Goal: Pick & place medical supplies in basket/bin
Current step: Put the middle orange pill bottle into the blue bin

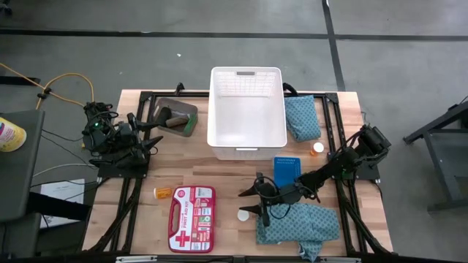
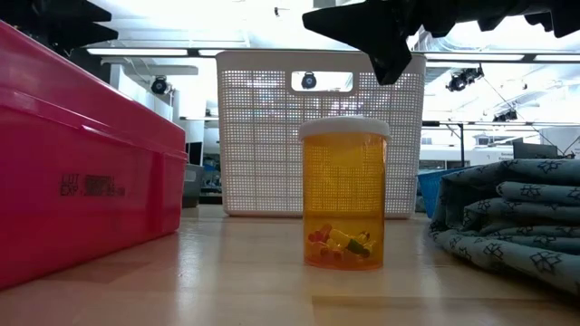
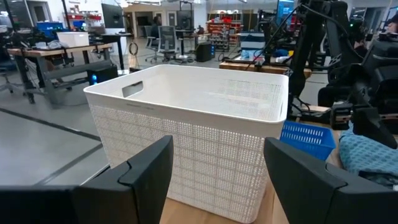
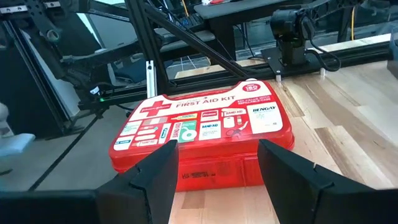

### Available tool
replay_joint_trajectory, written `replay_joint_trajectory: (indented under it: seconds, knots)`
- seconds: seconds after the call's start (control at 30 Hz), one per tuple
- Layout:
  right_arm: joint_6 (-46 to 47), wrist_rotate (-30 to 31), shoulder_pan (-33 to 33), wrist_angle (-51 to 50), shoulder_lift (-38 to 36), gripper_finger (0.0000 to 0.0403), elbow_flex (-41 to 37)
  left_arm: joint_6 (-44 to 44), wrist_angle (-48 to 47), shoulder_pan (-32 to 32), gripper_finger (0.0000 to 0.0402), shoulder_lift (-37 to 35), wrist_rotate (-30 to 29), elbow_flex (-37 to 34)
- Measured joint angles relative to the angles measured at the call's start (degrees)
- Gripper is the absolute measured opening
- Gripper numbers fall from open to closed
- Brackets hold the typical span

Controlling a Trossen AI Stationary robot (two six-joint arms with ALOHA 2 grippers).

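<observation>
The white basket (image 1: 247,109) stands at the table's far middle and fills the left wrist view (image 3: 193,124). The dark bin (image 1: 175,117), left of it, holds a brown roll and a green piece. One teal cloth (image 1: 301,117) lies right of the basket, another (image 1: 298,223) at the near edge. An upright orange bottle with a white cap (image 1: 243,215) (image 2: 344,195) stands on the table left of the near cloth. My right gripper (image 1: 250,202) (image 4: 217,174) hovers open just above and beside it, pointing toward the table's left. My left gripper (image 1: 152,144) (image 3: 214,174) waits open at the left edge.
A red first-aid kit (image 1: 191,218) (image 4: 202,130) lies near the near edge, left of the right gripper. A blue tray (image 1: 287,169) sits in front of the basket. One more orange bottle (image 1: 316,148) stands right of the tray, and another (image 1: 162,192) lies left of the kit.
</observation>
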Motion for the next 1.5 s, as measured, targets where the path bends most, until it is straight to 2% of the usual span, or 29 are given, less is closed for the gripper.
replay_joint_trajectory:
  seconds: [0.2, 0.33, 0.57, 0.9, 1.27, 1.5]
  knots:
    - [-5.5, -0.6, 0.2, -0.1, 0.0, 0.0207, 0.0, 0.0, 0.0, 0.0, 0.0242, 0.0, 0.0, 0.0]
    - [-7.1, -3.6, 0.3, -0.1, 0.0, 0.0207, 0.0, 0.1, 0.0, 0.0, 0.0242, 0.0, 0.0, 0.0]
    - [-11.7, -4.3, 3.3, -0.2, 0.0, 0.0207, 0.0, 0.0, 0.0, 0.0, 0.0242, 0.0, 0.0, 0.0]
    - [-9.4, -8.6, 5.0, -3.6, 0.0, 0.0251, 0.0, 0.0, 0.0, 0.0, 0.0242, 0.0, 0.0, 0.0]
    - [-5.6, -7.4, 5.8, -14.9, 0.0, 0.0302, 0.0, 0.0, 0.0, 0.0, 0.0242, 0.0, 0.0, 0.0]
    - [-3.6, -7.6, 6.5, -18.9, 0.0, 0.0309, 0.0, 0.0, 0.0, 0.0, 0.0242, 0.0, 0.0, 0.0]
